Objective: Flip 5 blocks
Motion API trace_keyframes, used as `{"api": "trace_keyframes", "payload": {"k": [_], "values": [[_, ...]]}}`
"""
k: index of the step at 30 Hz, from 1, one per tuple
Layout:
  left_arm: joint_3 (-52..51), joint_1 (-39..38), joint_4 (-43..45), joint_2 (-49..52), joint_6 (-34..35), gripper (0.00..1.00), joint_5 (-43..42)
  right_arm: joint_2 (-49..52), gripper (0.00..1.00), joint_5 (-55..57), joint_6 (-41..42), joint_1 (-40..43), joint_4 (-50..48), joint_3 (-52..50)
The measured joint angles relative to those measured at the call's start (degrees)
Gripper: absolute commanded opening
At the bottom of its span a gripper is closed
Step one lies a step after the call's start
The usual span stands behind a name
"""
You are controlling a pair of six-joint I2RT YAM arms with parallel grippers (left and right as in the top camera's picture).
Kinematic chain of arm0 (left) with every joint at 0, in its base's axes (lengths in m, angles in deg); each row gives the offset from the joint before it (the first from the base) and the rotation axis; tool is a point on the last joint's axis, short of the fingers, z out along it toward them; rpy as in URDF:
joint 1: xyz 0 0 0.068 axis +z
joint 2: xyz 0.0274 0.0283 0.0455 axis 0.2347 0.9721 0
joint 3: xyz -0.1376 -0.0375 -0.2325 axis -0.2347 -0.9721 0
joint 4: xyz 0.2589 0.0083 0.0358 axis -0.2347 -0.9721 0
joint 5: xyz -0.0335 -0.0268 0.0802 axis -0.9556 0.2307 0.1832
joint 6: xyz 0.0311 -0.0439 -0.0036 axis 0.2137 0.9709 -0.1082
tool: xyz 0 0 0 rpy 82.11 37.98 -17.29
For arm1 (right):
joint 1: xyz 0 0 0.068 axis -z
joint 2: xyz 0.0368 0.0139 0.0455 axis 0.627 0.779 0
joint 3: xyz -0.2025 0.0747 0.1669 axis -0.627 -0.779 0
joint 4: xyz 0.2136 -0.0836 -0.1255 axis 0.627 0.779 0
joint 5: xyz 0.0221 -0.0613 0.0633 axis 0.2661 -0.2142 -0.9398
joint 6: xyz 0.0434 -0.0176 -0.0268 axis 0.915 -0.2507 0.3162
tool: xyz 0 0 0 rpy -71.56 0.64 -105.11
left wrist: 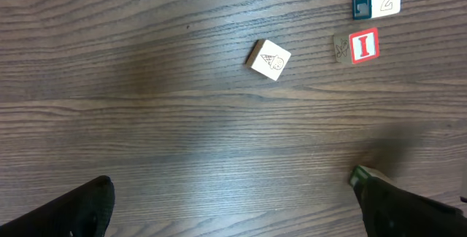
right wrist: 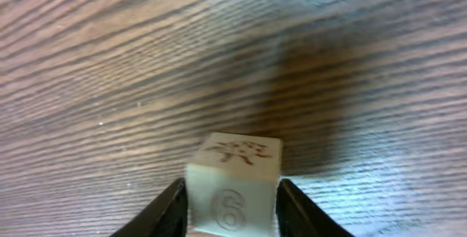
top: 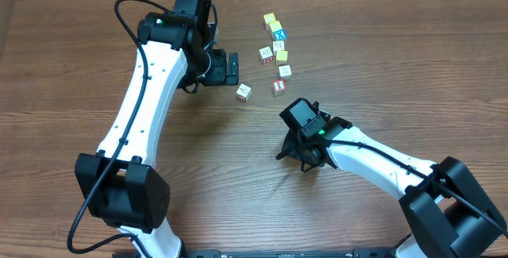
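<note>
I am pinching one block (right wrist: 233,182) in the right pincer (right wrist: 232,211), well apart from the other blocks (top: 278,55) clustered farther up the bench (top: 397,67). The left pincer (left wrist: 233,197) is hanging wide open, empty. How many are flipped, I cannot tell.

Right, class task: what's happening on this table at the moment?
Two robot arms are handling small wooden alphabet cubes. The right claw grips a pale wooden cube marked 6. The left claw is open, hovering above the wooden table near a cream wooden cube with an ice-cream drawing.
</note>
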Motion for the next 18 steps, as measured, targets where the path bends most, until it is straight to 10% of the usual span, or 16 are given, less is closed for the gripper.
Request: {"api": "trace_keyframes", "payload": {"k": [18], "values": [[0.0, 0.0, 0.0, 0.0, 0.0, 1.00, 0.0, 0.0, 0.33, -0.8, -14.3, 0.0, 2.1, 4.0]]}}
